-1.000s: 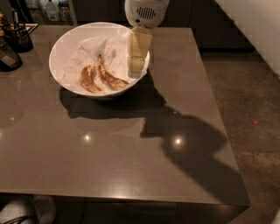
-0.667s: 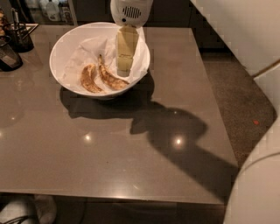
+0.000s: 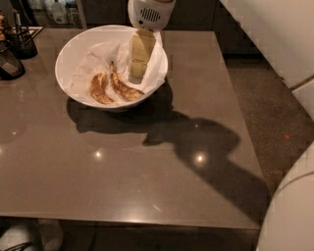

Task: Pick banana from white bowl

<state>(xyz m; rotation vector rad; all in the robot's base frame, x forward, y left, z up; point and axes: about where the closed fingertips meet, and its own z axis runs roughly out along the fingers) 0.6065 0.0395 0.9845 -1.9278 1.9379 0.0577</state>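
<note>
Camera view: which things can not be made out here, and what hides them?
- Gripper, at the bowl, right of the banana: whether it touches the paper is unclear, and it hides the paper behind it.
- Arm: cut off by the top edge.
- Holder at the left: too dark to tell its contents.
- Bottles: cut off by the top edge.

On the table (image 3: 122,186), toward its 11 o'clock, sits the bowl (image 3: 66,56) lined with paper (image 3: 93,59), the banana (image 3: 123,87) at its 5 o'clock, a second banana (image 3: 98,89) just left at 7, and the gripper (image 3: 138,68) at 2.
</note>
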